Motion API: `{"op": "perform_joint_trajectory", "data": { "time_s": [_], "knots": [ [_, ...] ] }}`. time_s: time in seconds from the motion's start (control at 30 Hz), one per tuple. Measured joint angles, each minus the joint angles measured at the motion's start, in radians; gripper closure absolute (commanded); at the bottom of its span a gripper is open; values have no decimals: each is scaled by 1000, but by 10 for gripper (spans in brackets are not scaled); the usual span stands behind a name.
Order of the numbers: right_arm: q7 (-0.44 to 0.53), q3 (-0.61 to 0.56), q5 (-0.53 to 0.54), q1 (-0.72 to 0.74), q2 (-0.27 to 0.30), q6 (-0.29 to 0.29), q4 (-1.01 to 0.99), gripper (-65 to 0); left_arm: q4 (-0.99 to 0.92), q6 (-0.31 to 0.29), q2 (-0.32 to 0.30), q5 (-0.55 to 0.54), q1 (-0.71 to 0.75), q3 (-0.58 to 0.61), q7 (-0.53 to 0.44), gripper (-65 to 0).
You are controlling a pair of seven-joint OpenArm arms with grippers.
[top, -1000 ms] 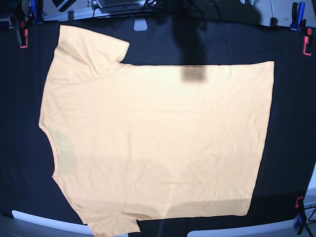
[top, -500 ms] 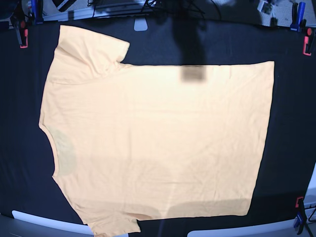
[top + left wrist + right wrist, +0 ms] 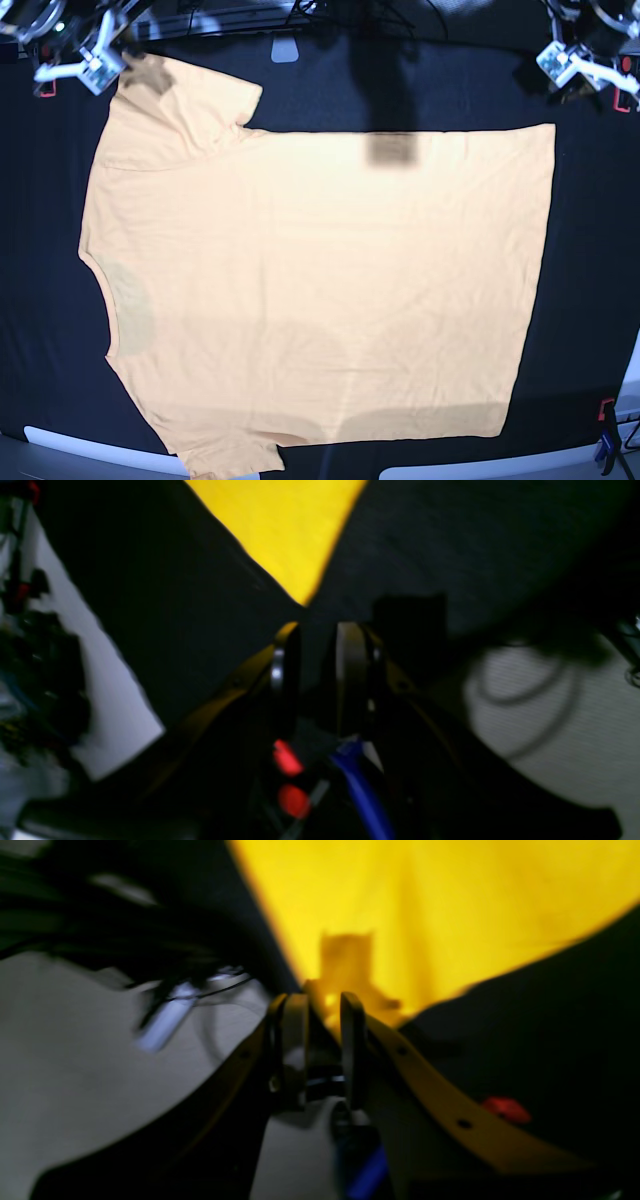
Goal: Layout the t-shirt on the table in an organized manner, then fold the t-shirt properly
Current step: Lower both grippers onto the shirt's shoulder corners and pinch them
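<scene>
Both end effectors have come into the base view since the earlier frames: the right end effector (image 3: 95, 62) at upper left, over the far sleeve corner, and the left end effector (image 3: 570, 65) at upper right, just above the hem corner. We see the t-shirt (image 3: 320, 290) unmoved, spread flat across the black surface (image 3: 590, 250), collar toward frame left. In both wrist views the jaws stand narrowly parted with nothing between them. We judge the cloth light, soft and limp, best pinched at corners or seams. Wrist pictures are blurred, the near sleeve is cut off at the bottom edge, and height above the cloth is unclear.
</scene>
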Motion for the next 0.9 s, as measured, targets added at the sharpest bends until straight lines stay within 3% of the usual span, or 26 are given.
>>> {"op": "perform_joint_trajectory", "data": {
  "time_s": [0.07, 0.2, 0.27, 0.4, 0.67, 0.9],
  "knots": [
    [0, 29, -47, 0, 14, 0, 0, -125, 0, -10, -31, 0, -27, 1, -3, -149],
    [-7, 46, -164, -1, 14, 1, 0, -233, 0, -67, -61, 0, -95, 1, -8, -221],
    [-14, 46, -184, -1, 16, 4, 0, -265, 0, -82, -61, -10, -121, 2, -10, -224],
    [-14, 46, -202, -1, 15, 4, 0, -266, -37, -100, -61, -53, -180, 66, -11, -224],
    [-18, 46, -202, -1, 15, 3, 0, -266, -262, -98, -61, 72, -348, 287, 3, -224],
    [-22, 46, -202, -1, 13, 3, 0, -265, -379, -77, -70, 67, -442, 337, -32, -224]
  ]
}}
